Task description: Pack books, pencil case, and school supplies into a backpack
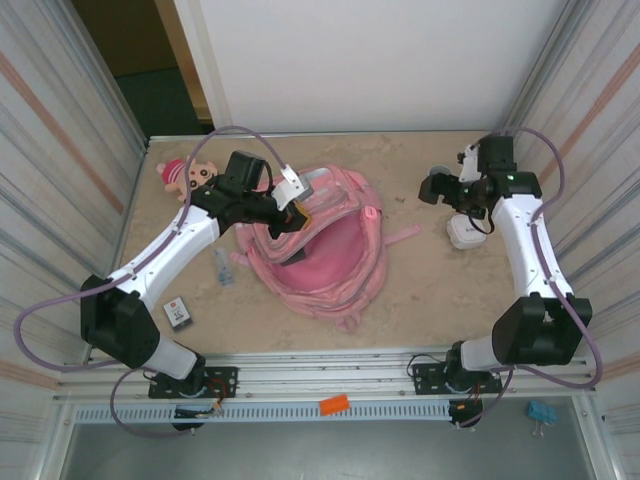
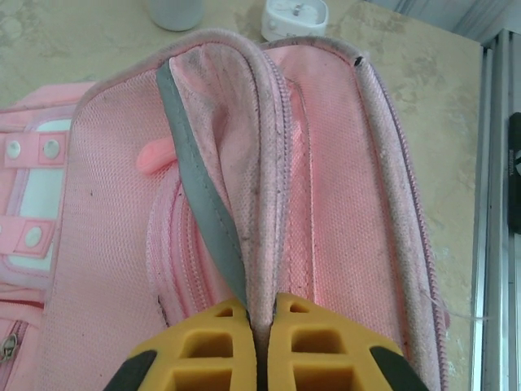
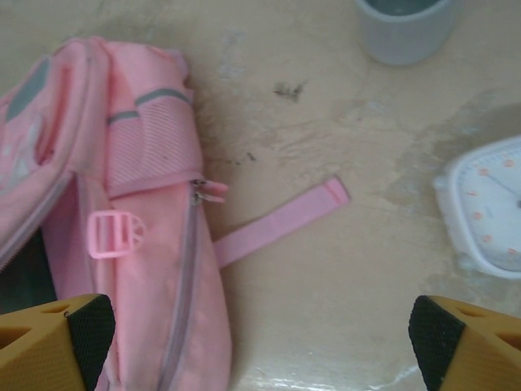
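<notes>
The pink backpack (image 1: 325,250) lies in the middle of the table with its main compartment open toward me. My left gripper (image 2: 260,314) is shut on the edge of the backpack's opening (image 2: 259,204), beside a grey trim strip, and holds that edge up. My right gripper (image 3: 260,326) hangs open over bare table, right of the backpack's side (image 3: 155,244) and its loose strap (image 3: 281,220). Two school supplies lie left of the backpack: a slim grey-blue stick (image 1: 222,267) and a black-and-white card (image 1: 178,313). A dark, flat, book-like thing shows inside the backpack's opening; the pencil case is out of view.
A pink-capped plush doll (image 1: 185,175) lies at the back left. A grey cup (image 3: 403,28) stands beyond the right gripper, and a white clock-like thing (image 3: 488,208) lies to its right. Walls close in the table on both sides.
</notes>
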Available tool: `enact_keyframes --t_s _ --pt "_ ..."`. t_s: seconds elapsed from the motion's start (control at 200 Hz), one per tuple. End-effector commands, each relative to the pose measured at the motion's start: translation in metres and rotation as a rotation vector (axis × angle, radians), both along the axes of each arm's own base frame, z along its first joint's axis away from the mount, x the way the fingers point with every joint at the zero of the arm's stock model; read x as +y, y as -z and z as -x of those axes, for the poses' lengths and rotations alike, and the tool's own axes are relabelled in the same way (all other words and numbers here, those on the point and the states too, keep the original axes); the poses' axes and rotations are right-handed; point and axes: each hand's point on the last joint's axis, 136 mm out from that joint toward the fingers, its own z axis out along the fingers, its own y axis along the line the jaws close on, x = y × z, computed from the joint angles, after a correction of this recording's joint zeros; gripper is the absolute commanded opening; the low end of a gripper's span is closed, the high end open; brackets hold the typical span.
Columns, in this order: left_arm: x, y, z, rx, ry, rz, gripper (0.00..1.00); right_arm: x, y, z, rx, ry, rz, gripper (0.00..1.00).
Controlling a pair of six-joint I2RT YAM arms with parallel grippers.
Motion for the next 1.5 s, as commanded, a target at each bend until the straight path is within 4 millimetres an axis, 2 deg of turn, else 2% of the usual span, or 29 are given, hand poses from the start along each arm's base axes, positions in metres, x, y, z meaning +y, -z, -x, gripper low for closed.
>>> enact_keyframes --t_s 0.0,0.185,0.376,0.596,0.792,0.972,1.082,1.112,1.153,1.203,1.263,1.363,1.418,1.493 --pt "-0.014 -0.036 0.011 -0.093 0.125 0.102 0.00 0.015 -0.012 -0.002 -0.066 -0.013 -0.055 0.93" --pt "-0.018 -0.030 0.004 -0.049 0.077 0.095 0.00 0.046 -0.018 -0.001 -0.128 -0.073 -0.140 0.92" --pt "-0.029 -0.026 0.015 -0.051 0.130 0.130 0.00 0.093 -0.032 0.011 -0.273 -0.248 -0.140 0.92" --pt "-0.029 -0.022 0.012 -0.025 0.086 0.132 0.00 0.098 -0.050 0.024 -0.369 -0.214 -0.160 0.92" --pt "-0.028 -0.026 0.010 -0.032 0.070 0.142 0.00 0.106 -0.045 0.043 -0.344 -0.207 -0.191 0.92" --pt "-0.025 -0.021 0.002 -0.036 0.038 0.115 0.00 0.139 -0.047 0.069 -0.408 -0.214 -0.362 0.92" --pt "-0.024 -0.020 -0.003 -0.029 0.004 0.114 0.00 0.155 -0.031 0.070 -0.287 -0.086 -0.540 0.93" --pt "-0.025 -0.020 -0.003 -0.031 0.008 0.114 0.00 0.160 -0.035 0.068 -0.288 -0.070 -0.603 0.93" --pt "-0.025 -0.017 -0.002 -0.030 0.011 0.110 0.00 0.169 -0.032 0.058 -0.259 -0.041 -0.659 0.93" --pt "-0.025 -0.015 -0.002 -0.028 0.015 0.103 0.00 0.183 -0.042 0.052 -0.250 -0.074 -0.725 0.93" --pt "-0.024 -0.013 -0.001 -0.028 0.017 0.088 0.00 0.198 -0.046 0.048 -0.216 -0.100 -0.749 0.95" --pt "-0.024 -0.012 -0.002 -0.037 0.006 0.078 0.00 0.218 -0.028 0.043 -0.131 -0.085 -0.756 0.95" --pt "-0.024 -0.013 -0.005 -0.027 -0.020 0.085 0.00 0.227 -0.024 0.038 -0.127 -0.077 -0.804 0.88" --pt "-0.024 -0.011 -0.006 0.002 -0.042 0.087 0.00 0.231 -0.025 0.032 -0.140 -0.053 -0.861 0.72"
